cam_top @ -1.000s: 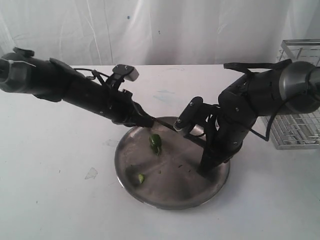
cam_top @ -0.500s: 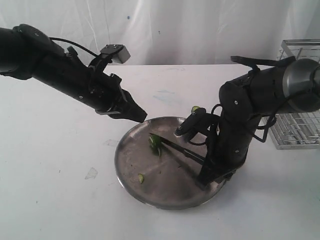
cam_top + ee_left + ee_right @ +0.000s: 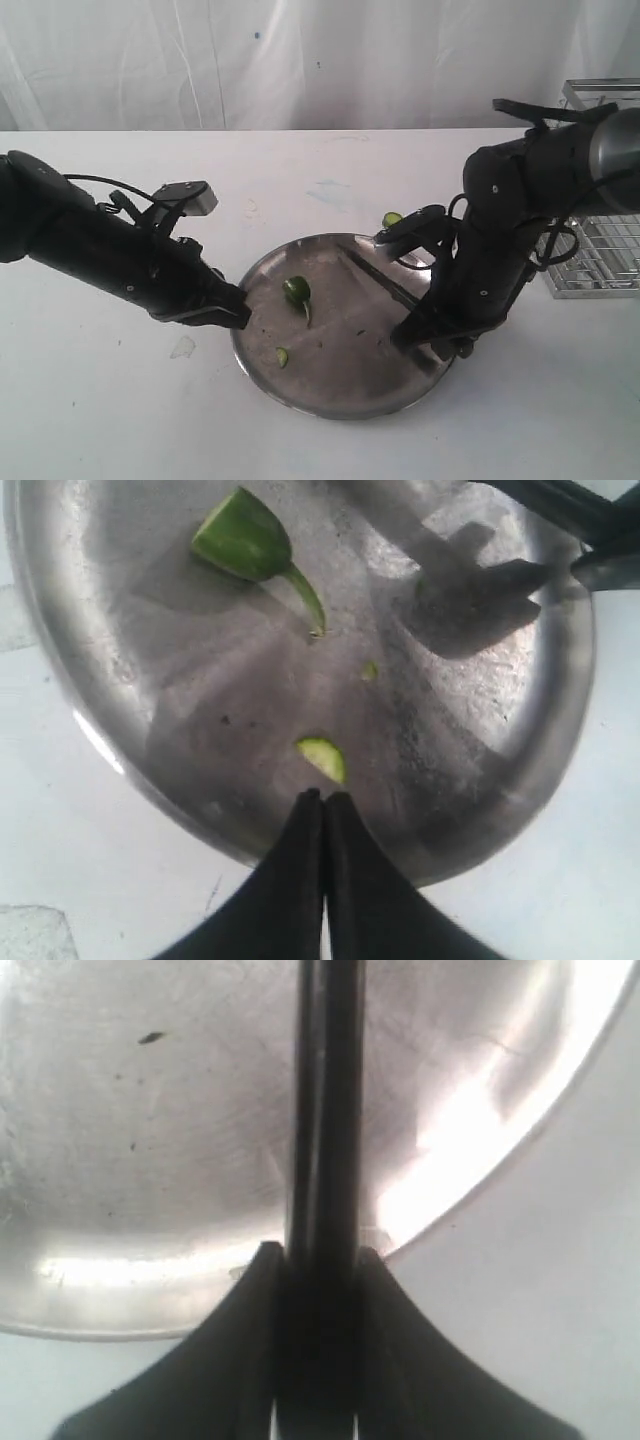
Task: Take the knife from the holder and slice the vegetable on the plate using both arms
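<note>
Leftward the left gripper [image 3: 236, 316] had drawn back to the plate [image 3: 340, 375] rim, pinched closed, empty; right gripper [image 3: 315, 1255] clamped the knife [image 3: 375, 282]; slice [image 3: 282, 355] cut, vegetable [image 3: 295, 290] remained

Steel plate [image 3: 340, 385] on white table [image 3: 100, 420].
On it: vegetable [image 3: 295, 290] left of centre; slice [image 3: 282, 356] near front; knife [image 3: 375, 278] slanting from right gripper [image 3: 425, 340]; left gripper [image 3: 238, 315] at left rim; holder [image 3: 600, 250] far right.
</note>
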Robot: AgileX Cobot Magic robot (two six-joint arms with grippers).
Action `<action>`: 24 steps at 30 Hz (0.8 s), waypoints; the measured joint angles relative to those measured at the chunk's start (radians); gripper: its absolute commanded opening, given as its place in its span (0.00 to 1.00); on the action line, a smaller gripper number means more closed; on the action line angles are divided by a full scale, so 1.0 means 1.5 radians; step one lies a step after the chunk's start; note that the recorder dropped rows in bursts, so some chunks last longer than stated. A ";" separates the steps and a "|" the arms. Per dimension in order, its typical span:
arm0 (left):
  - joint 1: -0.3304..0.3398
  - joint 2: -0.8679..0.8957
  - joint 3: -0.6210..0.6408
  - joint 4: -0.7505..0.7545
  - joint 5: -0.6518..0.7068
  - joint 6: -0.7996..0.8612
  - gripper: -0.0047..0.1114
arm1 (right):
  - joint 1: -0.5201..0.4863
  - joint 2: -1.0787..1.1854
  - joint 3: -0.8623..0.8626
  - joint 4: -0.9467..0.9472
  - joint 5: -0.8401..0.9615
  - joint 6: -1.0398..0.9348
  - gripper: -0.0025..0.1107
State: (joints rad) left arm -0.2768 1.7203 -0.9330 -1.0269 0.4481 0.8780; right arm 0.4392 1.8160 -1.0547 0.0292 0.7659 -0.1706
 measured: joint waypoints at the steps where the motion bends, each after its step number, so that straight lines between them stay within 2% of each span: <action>1: 0.000 0.000 0.003 -0.010 -0.007 0.003 0.04 | -0.009 0.000 0.000 0.024 0.004 -0.021 0.02; 8: 0.000 0.000 0.003 -0.074 -0.008 0.038 0.04 | -0.033 -0.001 -0.001 0.169 0.012 -0.190 0.02; 15: 0.000 0.000 0.003 -0.086 -0.002 0.055 0.04 | -0.033 0.040 -0.004 0.186 -0.003 -0.211 0.09; 18: 0.000 0.000 0.003 -0.087 -0.002 0.055 0.04 | -0.033 0.042 -0.004 0.186 -0.019 -0.212 0.08; 22: 0.000 0.000 0.003 -0.090 0.002 0.055 0.04 | -0.033 0.040 -0.014 0.176 -0.010 -0.212 0.02; 24: 0.000 0.000 0.003 -0.135 0.028 0.068 0.05 | -0.033 0.014 -0.022 0.153 0.013 -0.209 0.02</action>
State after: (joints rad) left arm -0.2768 1.7203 -0.9286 -1.2298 0.4900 0.9793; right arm 0.3892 1.8372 -1.0870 0.2586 0.7849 -0.4844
